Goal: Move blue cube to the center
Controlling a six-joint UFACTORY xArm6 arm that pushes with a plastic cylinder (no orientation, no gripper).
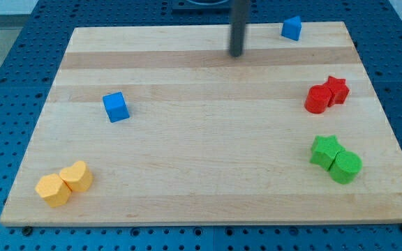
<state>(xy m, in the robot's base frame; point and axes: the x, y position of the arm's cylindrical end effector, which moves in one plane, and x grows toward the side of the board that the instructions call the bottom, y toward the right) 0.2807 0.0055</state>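
The blue cube (116, 107) sits on the wooden board (201, 167) at the view's left, a little above mid-height. My tip (236, 54) is near the view's top, right of centre, far to the upper right of the blue cube and not touching any block. A second blue block (292, 28), wedge-like, lies at the view's top right, to the right of my tip.
A red cylinder (317, 100) and a red star (336, 89) touch at the right. A green star (324, 150) and a green cylinder (345, 167) touch at the lower right. Two yellow blocks (52, 189) (77, 176) sit together at the lower left.
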